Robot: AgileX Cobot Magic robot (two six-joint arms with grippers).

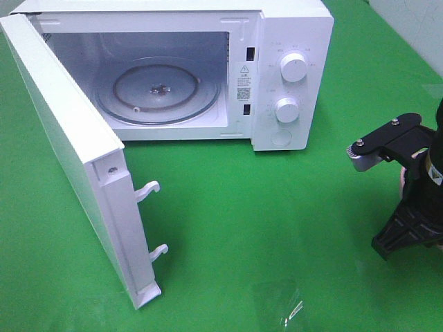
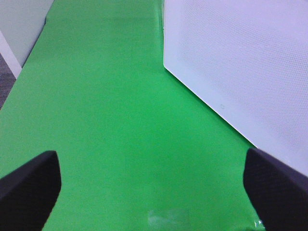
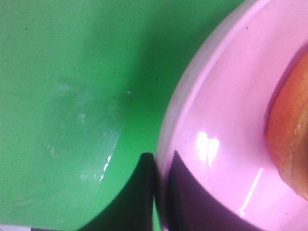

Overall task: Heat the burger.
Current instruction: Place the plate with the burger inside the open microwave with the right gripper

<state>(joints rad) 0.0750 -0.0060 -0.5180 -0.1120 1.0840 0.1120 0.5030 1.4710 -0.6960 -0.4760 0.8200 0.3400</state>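
Green desk (image 1: 277, 207) with a white microwave (image 1: 291, 28) at the far side, its door (image 1: 62, 138) open. On the right, the right tool (image 3: 156, 192) pinches the rim of a pink plate (image 3: 216, 120) carrying the burger (image 3: 293, 130). The left tool (image 2: 151, 187) gapes wide, empty. The plate is best kept level on the way to the turntable (image 1: 159, 93).

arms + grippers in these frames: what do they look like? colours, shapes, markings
The right arm is black, with a silver-grey bracket, a black plate with screw heads and a yellowish label. The left gripper has broad matte black fingers with rounded tips. The right gripper also has dark fingers, seen only in close-up. No cable is clearly visible.
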